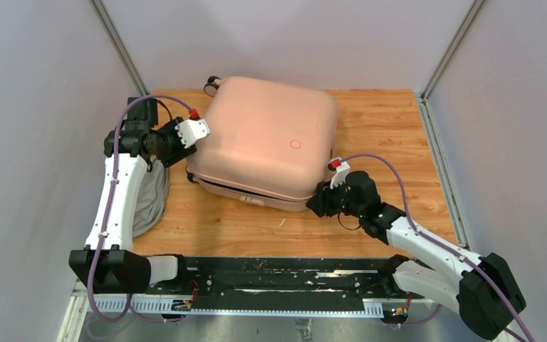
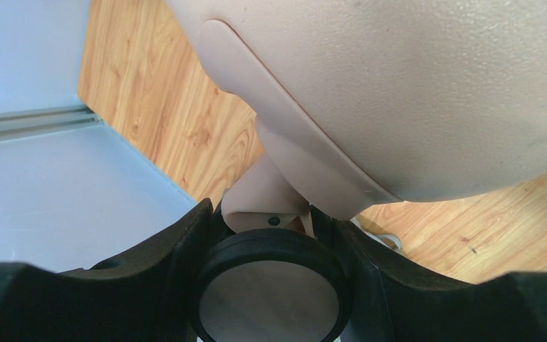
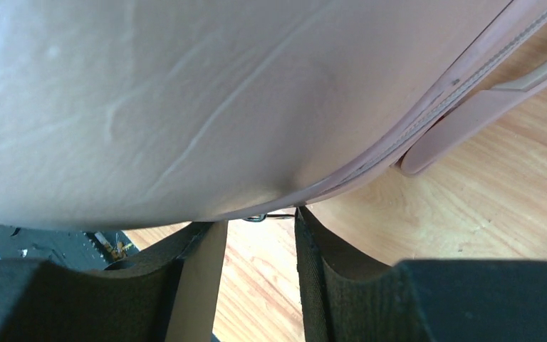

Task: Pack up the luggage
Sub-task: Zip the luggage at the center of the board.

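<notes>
**A:** Where's the luggage (image 1: 267,139)?

**B:** Flat on the table (image 1: 392,128), skewed, lid down. There's a dark gap along the near seam (image 1: 242,192).

**A:** Risks?

**B:** The shell is smooth and rounded. Push off-centre and it likely pivots or slides toward the back edge. The lid could also pop up if the seam isn't pressed evenly.

**A:** Contents?

**B:** Can't see inside. The grey cloth bundle (image 1: 151,199) is outside it, on the table under the left arm, so I'd say it's not packed. Close now and it gets left out.

**A:** Hands?

**B:** The left gripper (image 2: 265,228) is clamped on a left-end wheel (image 2: 269,299). A hard tug could twist the caster. The right gripper (image 3: 256,228) is at the near right corner under the shell edge, jaws apart, with bare wood between them.
</notes>
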